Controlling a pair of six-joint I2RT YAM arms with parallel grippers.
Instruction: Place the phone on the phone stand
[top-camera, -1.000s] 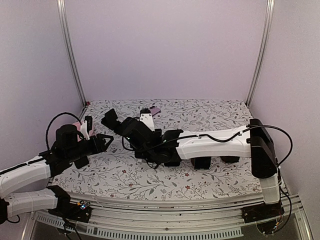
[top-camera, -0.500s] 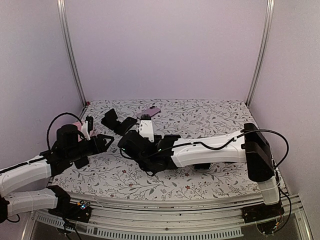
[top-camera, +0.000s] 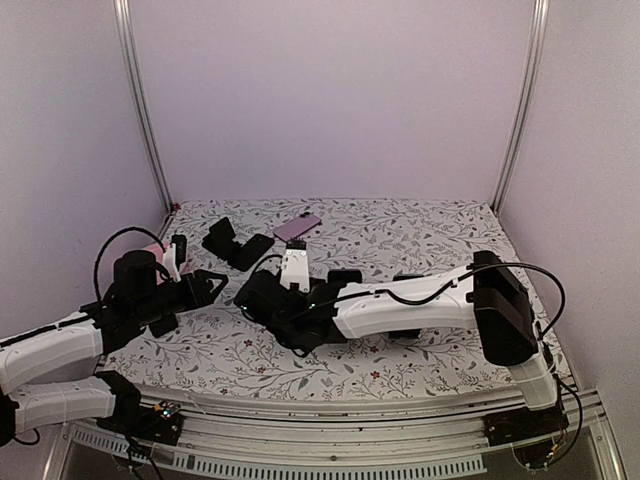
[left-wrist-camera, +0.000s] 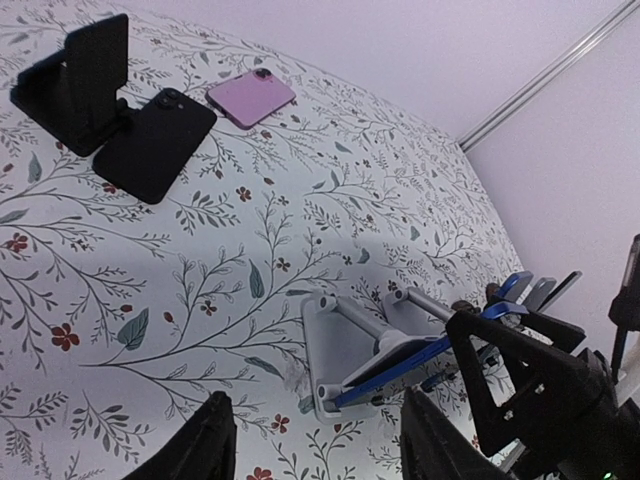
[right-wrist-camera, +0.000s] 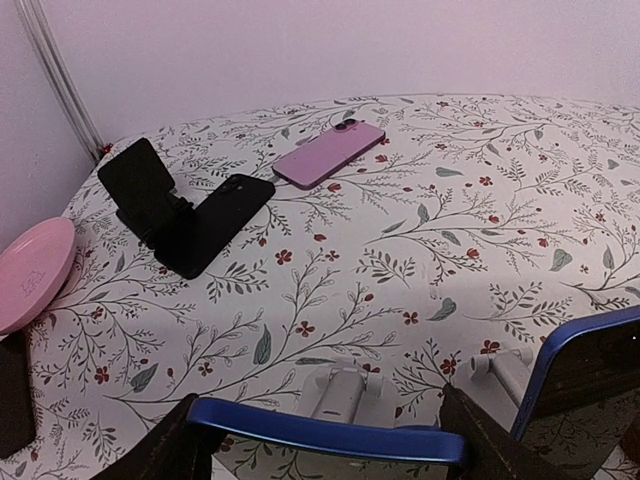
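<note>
Right fingers (right-wrist-camera: 320, 445) clamp the blue phone (left-wrist-camera: 400, 362) wide, just above the grey stand (left-wrist-camera: 340, 345). Left fingers (left-wrist-camera: 315, 445) gape empty at 9 o'clock. The desk (top-camera: 430, 232) lies bare toward 2 o'clock. The phone's near end is cut off.

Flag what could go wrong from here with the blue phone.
The blue phone sits tilted in the right gripper at the grey stand; released crooked, it might slip off the ledge. The stand could slide if pushed: the left gripper is open and not holding it.
</note>
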